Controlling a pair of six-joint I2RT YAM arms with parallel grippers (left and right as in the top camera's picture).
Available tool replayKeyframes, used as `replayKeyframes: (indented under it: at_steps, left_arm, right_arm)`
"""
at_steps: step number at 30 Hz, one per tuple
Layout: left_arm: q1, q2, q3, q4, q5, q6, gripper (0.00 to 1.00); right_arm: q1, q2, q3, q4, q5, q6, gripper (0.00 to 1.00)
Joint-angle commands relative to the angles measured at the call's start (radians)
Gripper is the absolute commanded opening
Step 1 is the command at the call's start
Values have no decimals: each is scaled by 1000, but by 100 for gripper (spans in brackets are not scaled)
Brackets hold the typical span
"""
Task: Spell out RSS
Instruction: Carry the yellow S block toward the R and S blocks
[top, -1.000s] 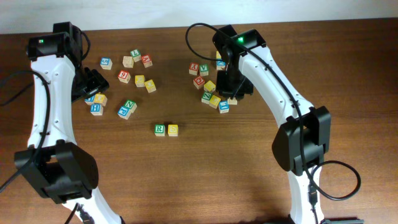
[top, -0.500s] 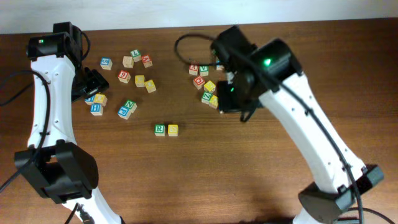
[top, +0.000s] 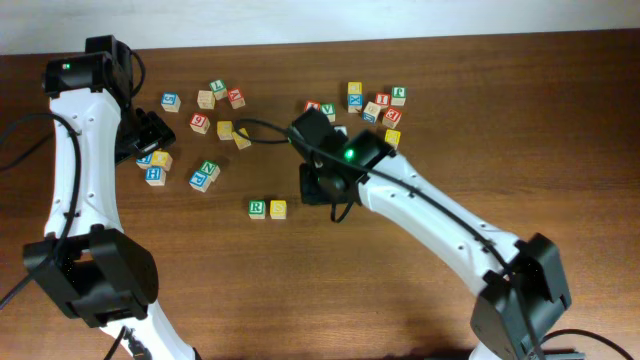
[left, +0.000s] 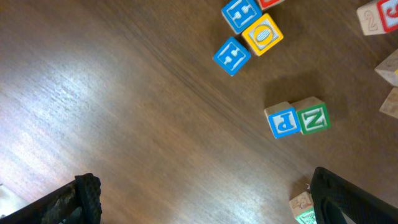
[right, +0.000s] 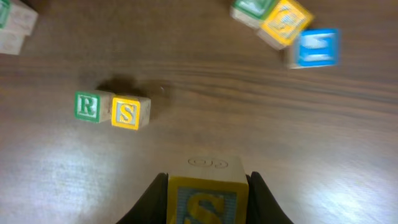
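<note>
A green R cube (top: 257, 208) and a yellow S cube (top: 278, 209) sit side by side, with a small gap between them, in the middle of the table. They also show in the right wrist view, the R cube (right: 87, 106) left of the S cube (right: 127, 113). My right gripper (right: 207, 202) is shut on a second yellow S cube (right: 207, 198), held above the table to the right of the pair. In the overhead view this gripper (top: 322, 186) hides its cube. My left gripper (left: 202, 199) is open and empty over bare wood at the far left (top: 150, 135).
A loose cluster of cubes (top: 205, 120) lies at the back left, with a blue P cube (left: 283, 121) and a green N cube (left: 313, 117) in it. Another cluster (top: 375, 105) lies at the back right. The table's back edge runs behind both.
My right arm has swung from the back right cluster toward the middle, carrying the yellow S cube close to the R and S pair. The left arm has not moved.
</note>
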Motion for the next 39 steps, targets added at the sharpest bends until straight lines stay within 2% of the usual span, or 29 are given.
replayKeyframes:
  at_steps: [1,4,6,15,24,31,39]
  left_arm:
    - [3,-13,6,-2,-5,-17,99]
    - [3,-13,6,-2,-5,-17,99]
    - [3,-13,6,-2,-5,-17,99]
    - [3,-13,6,-2,-5,-17,99]
    - [3,-13,6,-1,-5,-17,99]
    - [3,-13,6,-1,-5,-17,99]
    - [3,-13,6,-1,-5,-17,99]
  right_arm:
    - [0,0,-155,148,-59,48,22]
    - [0,4,-256,319,-101,65,24]
    - [0,13,-280,365,-104,70,25]
    - [1,113,-284,411,-111,110,25]
    - [13,150,-284,471,-163,110,25]
    - [32,150,-284,485,-114,110,26]
    - [34,150,-285,495,-113,116,34]
